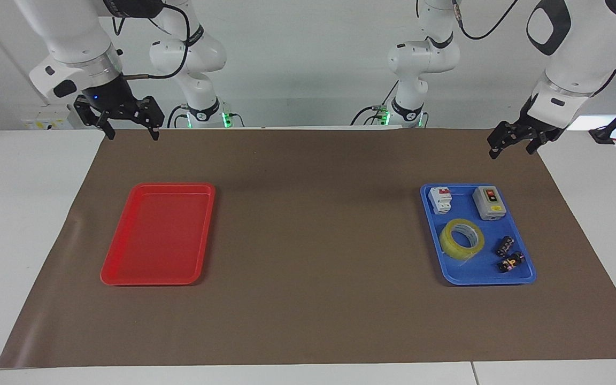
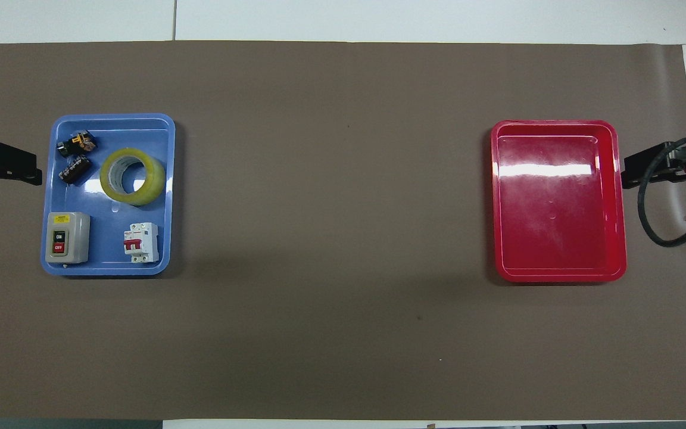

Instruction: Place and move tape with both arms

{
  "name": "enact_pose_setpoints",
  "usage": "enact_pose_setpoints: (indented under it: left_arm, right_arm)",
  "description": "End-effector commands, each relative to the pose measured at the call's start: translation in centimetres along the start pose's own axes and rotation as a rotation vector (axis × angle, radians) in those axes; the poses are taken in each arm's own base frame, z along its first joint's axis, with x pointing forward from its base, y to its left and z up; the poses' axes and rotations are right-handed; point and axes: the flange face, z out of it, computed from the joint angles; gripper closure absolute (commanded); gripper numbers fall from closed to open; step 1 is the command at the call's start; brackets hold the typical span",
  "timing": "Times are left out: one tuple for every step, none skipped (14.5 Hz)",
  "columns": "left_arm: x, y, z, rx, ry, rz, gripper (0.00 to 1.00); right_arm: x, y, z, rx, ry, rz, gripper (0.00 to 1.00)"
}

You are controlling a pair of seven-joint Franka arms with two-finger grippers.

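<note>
The tape is a yellow translucent roll lying flat in the blue tray, at the left arm's end of the table. It also shows in the overhead view, in the blue tray. My left gripper is open and empty, raised over the brown mat beside the blue tray; it shows in the overhead view too. My right gripper is open and empty, raised over the mat's edge beside the red tray; the overhead view shows the gripper and the tray.
The blue tray also holds a grey switch box, a white circuit breaker and two small black parts. The red tray holds nothing. A brown mat covers the table between the trays.
</note>
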Motion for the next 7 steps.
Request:
enact_pose_setpoints:
  left_arm:
    - [-0.84,-0.29,-0.14,0.026,0.007,-0.006,0.0]
    - [-0.84,-0.29,-0.14,0.026,0.007,-0.006,0.0]
    - [-0.84,-0.29,-0.14,0.026,0.007,-0.006,0.0]
    - [-0.88,-0.27,-0.04,0.025,0.003,-0.006,0.0]
    - [-0.86,-0.27,-0.05,0.025,0.004,-0.006,0.0]
    - [-0.8,-0.27,-0.11,0.024,0.01,-0.004,0.0]
    - [-0.73,-0.28,-0.16,0.026,0.016,-0.004,0.0]
  right_arm:
    - [-0.04,-0.11,-0.05,0.0,-0.005,-0.022,0.0]
    - [0.01,-0.12,0.03,0.0,-0.006,-0.025,0.0]
    - [-0.07,-0.28,-0.04,0.0,-0.006,-0.027,0.0]
    - [-0.07,-0.28,-0.04,0.0,-0.006,-0.025,0.0]
    - [-0.07,-0.28,-0.04,0.0,-0.006,-0.025,0.0]
    - [-0.07,-0.28,-0.04,0.0,-0.006,-0.025,0.0]
    - [-0.08,-0.21,-0.02,0.001,-0.008,-0.024,0.0]
